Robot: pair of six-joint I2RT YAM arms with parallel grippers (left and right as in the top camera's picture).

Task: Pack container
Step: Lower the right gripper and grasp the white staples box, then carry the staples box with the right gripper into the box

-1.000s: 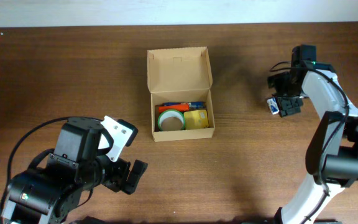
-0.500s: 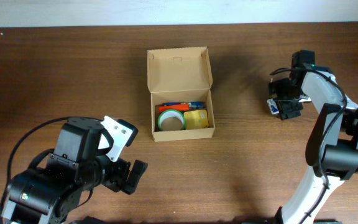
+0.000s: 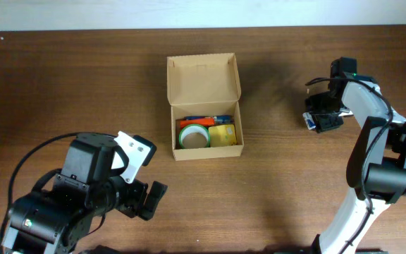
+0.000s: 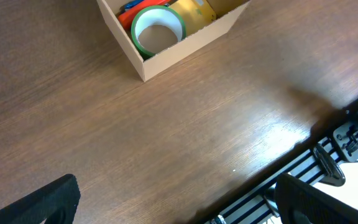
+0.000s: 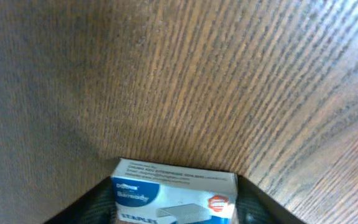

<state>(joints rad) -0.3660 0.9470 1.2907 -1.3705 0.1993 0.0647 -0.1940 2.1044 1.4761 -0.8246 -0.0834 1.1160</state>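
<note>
The container (image 3: 204,79), a tan cardboard box, sits at the table's middle with its flap lid open toward the back. It holds a green tape roll (image 3: 194,136), a yellow pad (image 3: 222,135) and orange and blue items. The left wrist view shows its front corner (image 4: 185,46) and the tape roll (image 4: 158,28). My right gripper (image 3: 321,117) is at the right, low on the table, its fingers closing around a small blue-and-white staples box (image 3: 307,119), also seen in the right wrist view (image 5: 176,186). My left gripper (image 3: 150,199) is open and empty, front left.
The table's front edge (image 4: 272,171) runs just under my left gripper (image 4: 182,208), with black rails below it. Bare dark wood lies between the container and the staples box. The right arm's white links reach in from the front right.
My right gripper has shifted slightly toward the front and drawn in around the staples box. The left arm and the container have not moved.
</note>
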